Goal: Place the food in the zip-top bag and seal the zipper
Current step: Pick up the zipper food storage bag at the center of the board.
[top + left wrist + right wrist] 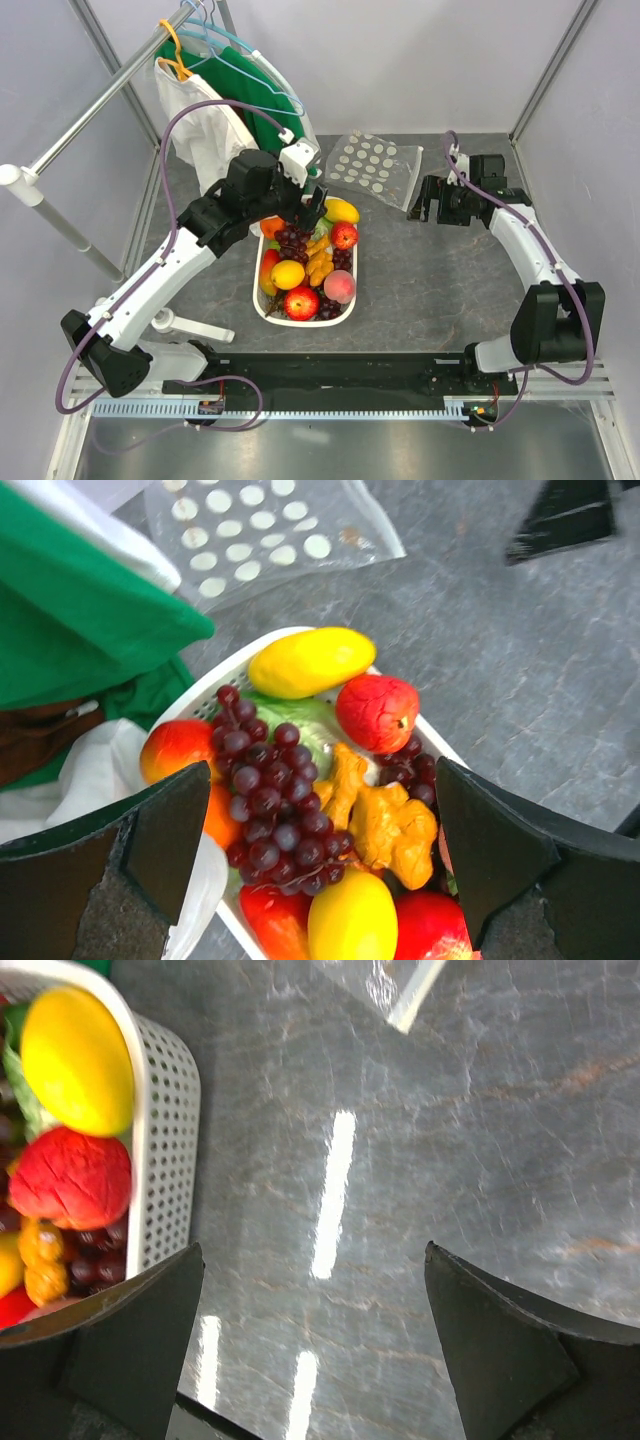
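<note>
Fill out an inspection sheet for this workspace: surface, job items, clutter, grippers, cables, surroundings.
Surface: grey marbled table, glare streaks, no spills seen.
Job's things: food heaped in the white slotted basket; dotted zip-top bag lies flat beyond the basket and looks empty; zipper too faint to judge.
Clutter: green and white garments hang on hangers beside the basket's far left end.
Grippers: left gripper open above the basket's far end; right gripper open over bare table near the bag's right corner.
Cables: purple cables run along both arms; no snag seen.
Surroundings: clothes rail at far left; grey walls.
</note>
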`<control>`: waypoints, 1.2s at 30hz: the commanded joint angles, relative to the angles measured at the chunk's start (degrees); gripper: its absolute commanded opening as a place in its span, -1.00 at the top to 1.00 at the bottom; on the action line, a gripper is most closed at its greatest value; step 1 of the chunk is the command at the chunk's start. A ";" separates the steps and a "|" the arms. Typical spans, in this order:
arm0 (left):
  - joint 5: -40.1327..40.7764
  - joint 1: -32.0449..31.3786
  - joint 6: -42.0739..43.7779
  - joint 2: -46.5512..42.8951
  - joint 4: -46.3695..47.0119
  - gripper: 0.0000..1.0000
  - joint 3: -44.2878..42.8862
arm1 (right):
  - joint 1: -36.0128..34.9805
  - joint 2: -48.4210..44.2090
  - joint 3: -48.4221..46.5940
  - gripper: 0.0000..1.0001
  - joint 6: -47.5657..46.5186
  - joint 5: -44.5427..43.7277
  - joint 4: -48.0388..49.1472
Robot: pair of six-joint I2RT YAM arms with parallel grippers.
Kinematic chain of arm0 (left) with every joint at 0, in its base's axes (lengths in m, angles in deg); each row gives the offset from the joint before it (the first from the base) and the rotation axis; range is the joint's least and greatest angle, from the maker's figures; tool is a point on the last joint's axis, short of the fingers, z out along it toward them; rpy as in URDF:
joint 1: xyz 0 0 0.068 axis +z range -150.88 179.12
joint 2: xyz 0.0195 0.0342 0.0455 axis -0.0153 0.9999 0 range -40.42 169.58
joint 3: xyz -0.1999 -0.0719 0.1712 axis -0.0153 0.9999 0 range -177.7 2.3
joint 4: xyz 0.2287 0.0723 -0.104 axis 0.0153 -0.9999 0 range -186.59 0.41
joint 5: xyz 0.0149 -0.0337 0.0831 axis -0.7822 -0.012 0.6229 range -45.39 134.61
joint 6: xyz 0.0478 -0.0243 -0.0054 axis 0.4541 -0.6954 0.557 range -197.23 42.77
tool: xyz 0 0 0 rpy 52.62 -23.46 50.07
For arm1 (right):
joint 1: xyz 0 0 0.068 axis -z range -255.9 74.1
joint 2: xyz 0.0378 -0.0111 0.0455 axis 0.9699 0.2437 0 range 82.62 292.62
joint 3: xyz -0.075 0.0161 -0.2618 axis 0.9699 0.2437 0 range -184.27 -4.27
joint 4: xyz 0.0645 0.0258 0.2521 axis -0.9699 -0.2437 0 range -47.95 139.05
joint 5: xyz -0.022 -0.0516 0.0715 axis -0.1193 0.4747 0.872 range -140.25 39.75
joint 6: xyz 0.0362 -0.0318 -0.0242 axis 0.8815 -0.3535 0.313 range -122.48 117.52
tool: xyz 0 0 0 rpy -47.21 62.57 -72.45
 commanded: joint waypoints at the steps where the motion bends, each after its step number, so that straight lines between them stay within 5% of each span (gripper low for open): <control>1: -4.39 -0.02 0.62 -1.95 5.33 -0.99 -1.91 | 0.16 2.75 -3.24 -0.96 5.67 2.34 7.83; 18: -13.09 -0.10 3.17 -1.51 9.02 -1.00 0.47 | 4.28 23.47 -1.56 -0.76 26.50 8.22 36.92; 36: -16.08 -0.10 2.20 3.06 10.08 -0.99 -0.59 | 4.73 40.98 -11.14 -0.31 33.54 5.15 49.77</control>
